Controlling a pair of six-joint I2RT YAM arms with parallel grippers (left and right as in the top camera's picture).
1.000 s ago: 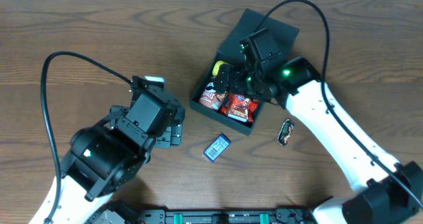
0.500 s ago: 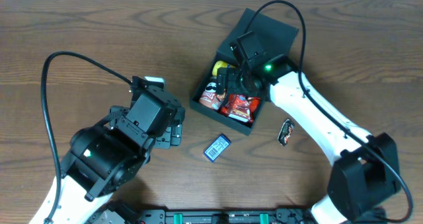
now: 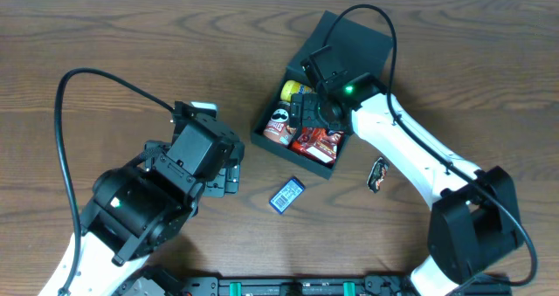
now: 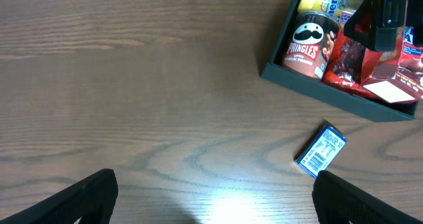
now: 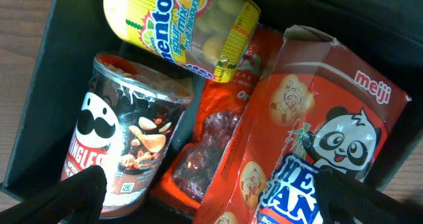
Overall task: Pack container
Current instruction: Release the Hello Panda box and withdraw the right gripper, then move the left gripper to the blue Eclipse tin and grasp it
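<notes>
Right pincer [image 3: 307, 113] hangs spread wide and empty just over the open black box [image 4: 310, 86], which sits on the table [image 3: 131, 34] directly beneath its fingers. Below it, the crisp can [image 5: 125, 145] lies under one finger and the panda biscuit carton [image 5: 317, 151] under the other. A red sweet bag [image 5: 211, 145] sits between them, and a yellow sweet tub [image 5: 178, 26] lies ahead of the tips.

The likely trouble is crowding. If the pincer drops here, a finger could dent the carton's raised, torn flap or shove the can against the box wall. The goods look packed close together, so anything pushed in may ride up and stop the lid [image 3: 354, 38] from closing; the lid lies folded back beyond the pincer.

Two things lie outside the box, both behind the pincer: a small blue packet [image 3: 286, 195] just off the near wall, and a dark wrapped sweet [image 3: 377, 174] beside the right arm. The near wall stands between them and the space inside, so each would have to be lifted over it.

Left pincer [image 4: 221, 201] is spread too, holding nothing, well apart over bare wood.
</notes>
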